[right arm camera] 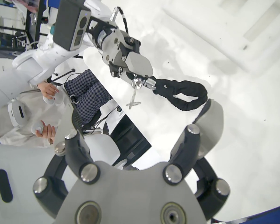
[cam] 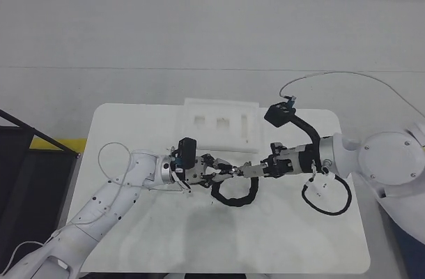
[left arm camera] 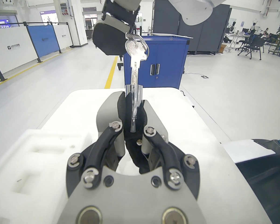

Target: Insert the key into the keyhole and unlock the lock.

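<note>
My right gripper (right arm camera: 140, 122) is spread wide; at twelve o'clock my left gripper (right arm camera: 140, 79) clamps the lock (right arm camera: 151, 83), key (right arm camera: 133, 95) hanging at its end, black chain (right arm camera: 186, 94) looping toward two o'clock

The tip of the key (left arm camera: 135, 47) is hidden inside the lock (left arm camera: 134, 94)

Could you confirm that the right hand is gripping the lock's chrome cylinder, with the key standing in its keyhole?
Not quite: the left hand is gripping the lock's chrome cylinder, with the key standing in its keyhole, as the left wrist view shows.
</note>
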